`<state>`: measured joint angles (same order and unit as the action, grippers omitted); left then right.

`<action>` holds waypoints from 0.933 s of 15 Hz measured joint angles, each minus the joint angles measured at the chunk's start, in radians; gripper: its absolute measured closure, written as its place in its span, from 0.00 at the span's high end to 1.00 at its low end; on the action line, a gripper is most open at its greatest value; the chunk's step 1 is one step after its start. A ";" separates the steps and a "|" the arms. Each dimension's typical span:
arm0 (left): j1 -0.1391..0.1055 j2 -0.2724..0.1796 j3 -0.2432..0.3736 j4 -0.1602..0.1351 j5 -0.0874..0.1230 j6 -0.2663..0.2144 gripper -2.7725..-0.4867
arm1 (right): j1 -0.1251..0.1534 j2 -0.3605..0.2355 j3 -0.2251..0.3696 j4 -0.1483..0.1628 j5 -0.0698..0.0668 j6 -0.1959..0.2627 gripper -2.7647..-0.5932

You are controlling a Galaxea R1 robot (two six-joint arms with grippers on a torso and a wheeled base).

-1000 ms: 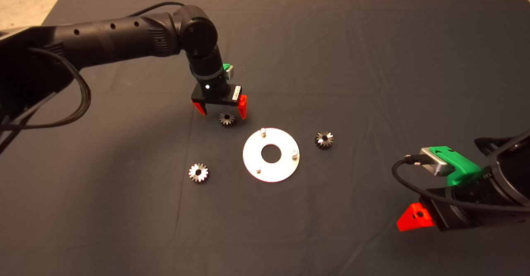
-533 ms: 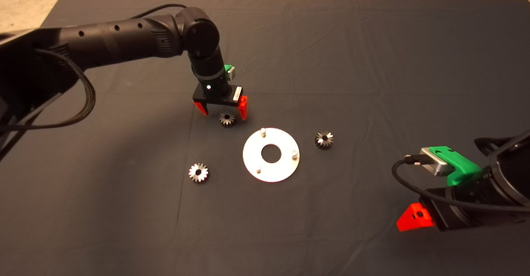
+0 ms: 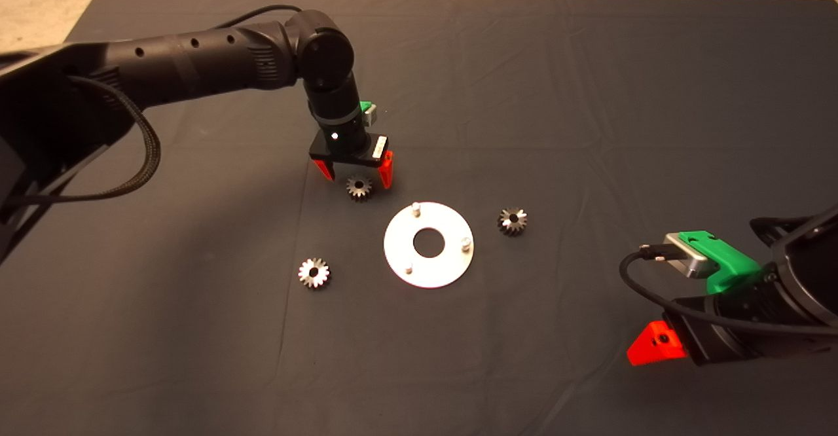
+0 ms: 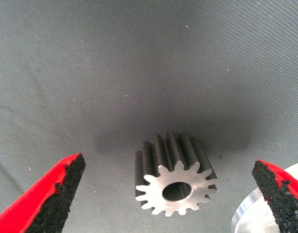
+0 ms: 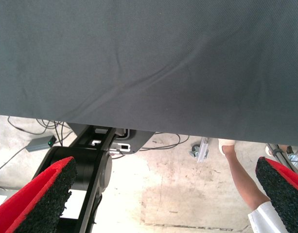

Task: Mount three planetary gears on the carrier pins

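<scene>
Head view: counted three planetary gears on the dark mat, none yet on a pin. First gear lay just beyond the plate's far-left edge, between the two red fingers of the left gripper, fingers spread wide, no contact seen. Second gear sat just off the plate's right edge. Third gear rested to the plate's near left, a little apart. Round silver-white carrier plate lay flat at centre with its large hole, and three carrier pins upright on it: one far, one right, one near. All three bare.

Left wrist view: same first gear, lying on its flat face, bore up, centred between two black pads, both clear of the teeth. Sliver of plate rim beside the gear.

Right gripper parked at the lower right edge. Right wrist view: two fingers held well apart over the mat's edge, floor, cables and a person's leg beyond.
</scene>
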<state>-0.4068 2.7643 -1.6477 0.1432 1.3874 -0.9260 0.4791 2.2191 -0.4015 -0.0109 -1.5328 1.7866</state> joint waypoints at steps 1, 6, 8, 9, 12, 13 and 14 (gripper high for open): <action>0.000 0.000 0.000 0.000 0.001 0.000 0.83 | 0.000 0.000 0.000 0.000 0.000 0.000 0.99; 0.011 0.003 0.000 0.000 0.046 0.000 0.76 | 0.000 0.000 0.000 0.000 0.000 0.000 0.99; 0.025 0.003 0.000 0.002 0.046 0.001 0.76 | 0.000 0.000 0.000 0.000 0.000 0.000 0.99; 0.024 0.003 0.000 0.001 0.046 0.001 0.76 | 0.000 0.000 0.000 0.000 0.000 0.000 0.99; 0.024 0.003 0.000 0.001 0.047 0.001 0.76 | 0.000 0.000 0.000 0.000 0.000 0.000 0.99; 0.024 0.003 0.000 0.001 0.046 0.001 0.76 | 0.000 0.000 0.000 0.000 0.000 0.000 0.99; 0.024 0.005 0.000 0.001 0.046 0.001 0.76 | 0.000 0.000 0.000 0.000 0.000 0.000 0.99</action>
<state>-0.3823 2.7697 -1.6477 0.1443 1.4336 -0.9247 0.4791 2.2191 -0.4011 -0.0109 -1.5332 1.7866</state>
